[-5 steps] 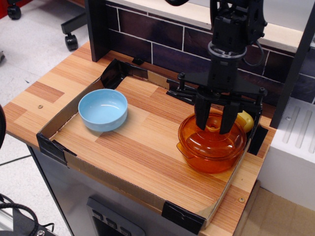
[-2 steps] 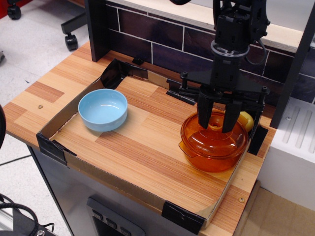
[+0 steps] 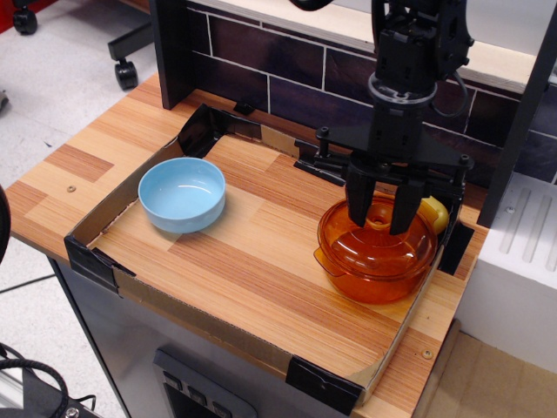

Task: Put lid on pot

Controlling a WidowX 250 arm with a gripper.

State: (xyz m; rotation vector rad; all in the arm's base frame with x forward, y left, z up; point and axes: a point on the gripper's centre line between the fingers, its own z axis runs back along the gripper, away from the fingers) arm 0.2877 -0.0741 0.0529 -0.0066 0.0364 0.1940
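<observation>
Translucent orange lid [image 3: 376, 242] seated level on matching deep pot [image 3: 374, 277], right end of tray.

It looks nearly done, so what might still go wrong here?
1. The tool straddles the knob of the lid; lifting away could drag the lid off the pot.
2. The pot stands near the tray's front right edge; a sideways nudge might push it against that edge.

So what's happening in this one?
A single arm is working over the orange pot at the right end of the table. The lid sits on the pot, and the pincer hangs right at its knob, fingers on either side. A blue bowl stands untouched to the left.
</observation>
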